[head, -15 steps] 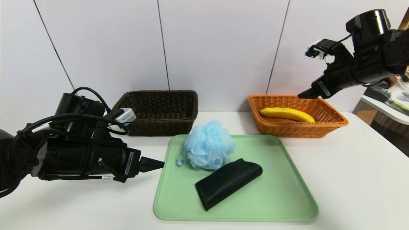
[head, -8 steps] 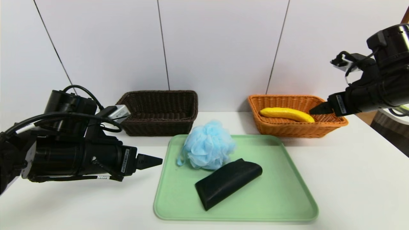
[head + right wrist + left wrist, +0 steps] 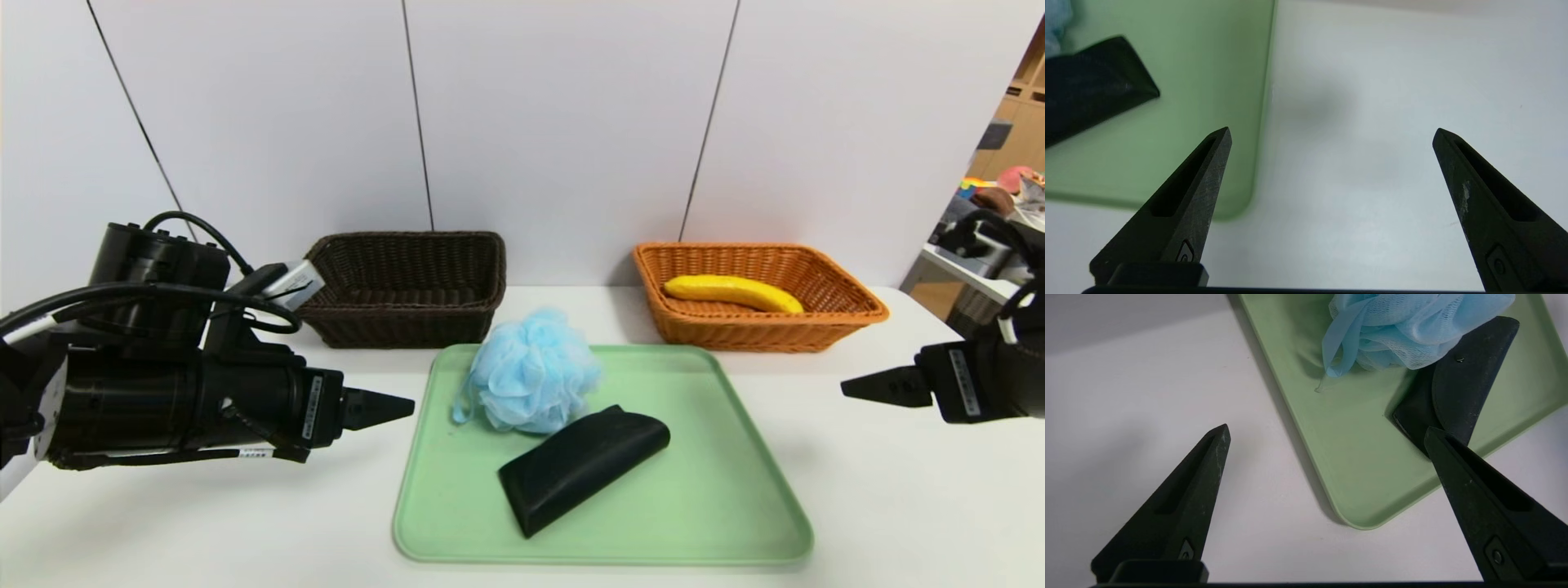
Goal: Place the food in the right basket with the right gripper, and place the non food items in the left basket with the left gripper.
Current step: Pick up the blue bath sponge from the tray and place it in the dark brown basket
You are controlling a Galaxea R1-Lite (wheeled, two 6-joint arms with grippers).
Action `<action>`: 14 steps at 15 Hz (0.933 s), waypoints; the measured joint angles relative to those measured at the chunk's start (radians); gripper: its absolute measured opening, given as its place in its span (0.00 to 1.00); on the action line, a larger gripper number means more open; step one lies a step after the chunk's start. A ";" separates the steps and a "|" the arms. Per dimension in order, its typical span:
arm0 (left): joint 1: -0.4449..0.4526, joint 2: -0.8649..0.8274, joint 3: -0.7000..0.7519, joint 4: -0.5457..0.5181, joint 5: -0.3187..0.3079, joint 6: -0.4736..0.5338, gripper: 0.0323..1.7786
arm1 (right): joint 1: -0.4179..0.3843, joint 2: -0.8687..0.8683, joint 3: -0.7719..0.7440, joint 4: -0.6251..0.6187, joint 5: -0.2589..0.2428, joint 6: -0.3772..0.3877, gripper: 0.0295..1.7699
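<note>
head view gives me the whole desk [image 3: 898, 490]: the banana [image 3: 732, 291] lies in the orange basket [image 3: 849, 314] at the back right, and the dark basket [image 3: 406, 287] sits at the back left with nothing showing inside. between and nearer me is the green tray [image 3: 702, 506], holding the blue puff [image 3: 532, 381] and the black case [image 3: 581, 468], the two touching. my left claw [image 3: 392, 406] hangs just off the tray's left edge, tip toward the puff; my right claw [image 3: 865, 385] hangs over bare desk to the right of the tray, apart from the orange basket. from this side-on angle i cannot read either claw's opening.

left wrist view settles it for that arm: the left claw [image 3: 1325, 433] is spread wide and holds nothing, one finger over the desk [image 3: 1147, 396], the other over the tray's [image 3: 1355, 465] near corner beside the case [image 3: 1457, 396], with the puff [image 3: 1404, 326] beyond.

right wrist view shows the right claw [image 3: 1331, 134] also spread and holding nothing, above the desk [image 3: 1372, 122] by the tray [image 3: 1208, 81] corner, with an end of the case [image 3: 1090, 98] in sight. neither wrist view shows the baskets.
</note>
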 joint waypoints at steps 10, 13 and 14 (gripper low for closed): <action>-0.194 0.064 -0.174 0.010 -0.048 0.005 0.95 | 0.077 -0.147 0.157 -0.009 0.007 0.026 0.96; -0.283 0.177 -0.273 0.028 0.071 -0.007 0.95 | 0.078 -0.142 0.162 -0.017 0.007 0.026 0.96; -0.315 0.219 -0.316 0.042 0.142 -0.024 0.95 | 0.078 -0.140 0.162 -0.017 0.007 0.026 0.96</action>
